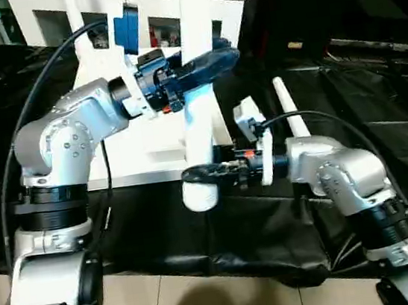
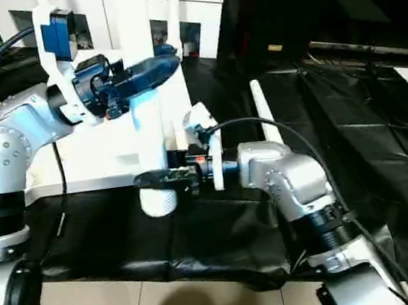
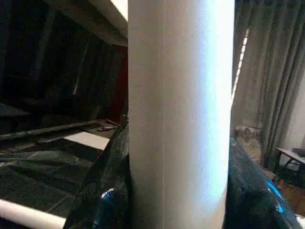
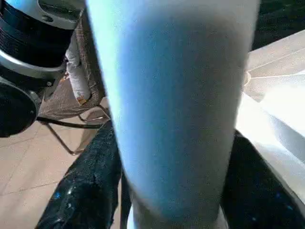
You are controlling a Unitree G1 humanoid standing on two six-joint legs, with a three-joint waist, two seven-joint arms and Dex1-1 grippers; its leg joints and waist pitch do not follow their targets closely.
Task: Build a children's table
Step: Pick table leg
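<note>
I hold one white leg nearly upright above the front edge of the white tabletop, which lies on the black-sheeted worktable. My left gripper is shut on the leg's upper part, its dark fingers pressed to both sides of the tube. My right gripper is closed round the same leg just above its ribbed lower end, which hangs free in front of the table edge. A second leg lies loose on the black sheet to the right.
The black sheet covers the worktable to the right and front. A white cabinet stands behind the tabletop. Black cables loop from both wrists. Tiled floor lies below the table's front edge.
</note>
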